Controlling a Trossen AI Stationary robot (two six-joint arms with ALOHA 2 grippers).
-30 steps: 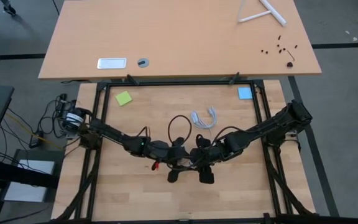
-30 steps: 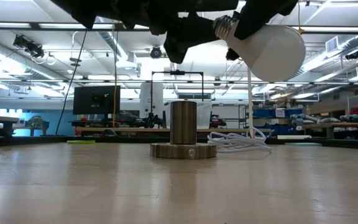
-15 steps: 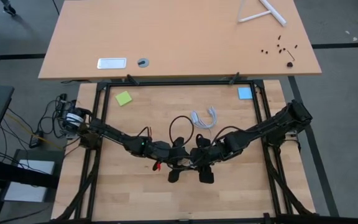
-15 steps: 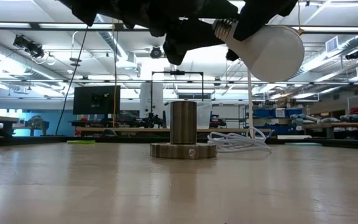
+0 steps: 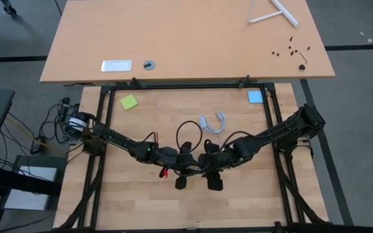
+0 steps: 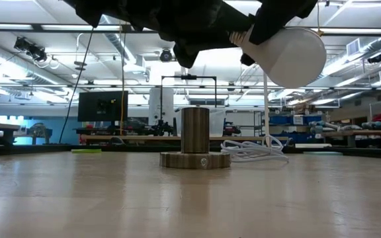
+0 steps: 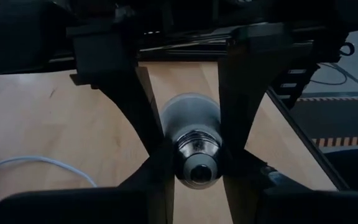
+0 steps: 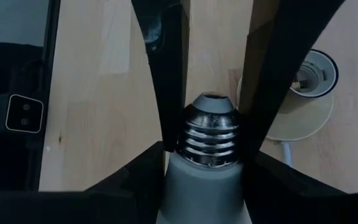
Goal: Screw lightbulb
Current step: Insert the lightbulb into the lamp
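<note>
The white lightbulb [image 6: 293, 56] hangs tilted above the table between both grippers. Its metal screw end [image 8: 210, 134] points toward the table's left and its round end toward the right. My left gripper [image 7: 196, 165] reaches in almost level from the left and is shut on the screw end. My right gripper [image 8: 207, 168] slants down from the right and is shut on the bulb's white neck. Below them the metal socket [image 6: 195, 142] stands upright on its disc base, its open top [image 8: 309, 81] facing up. My left gripper pinches the bulb's threaded metal end [image 7: 196, 158] between its two fingers, one on each side. The fingers come nearly level from the table's left, along the bulb's axis. The bulb is clear of the table. My right gripper pinches the white neck [image 8: 185, 171] just behind the thread between its two fingers. It comes slanting down from the table's right. The bulb is lifted clear and tilted, its round end lower and toward the right.
A coiled white cord [image 5: 214, 123] lies behind the socket toward the far right. A green note [image 5: 129, 102] and a blue note [image 5: 256, 97] lie near the table's far edge. A second table [image 5: 186, 39] stands beyond.
My left gripper has shut on the bulb's screw end: in the low view the bare thread that showed a second ago is now covered by its dark finger. Neither the bulb nor my right gripper has moved.
</note>
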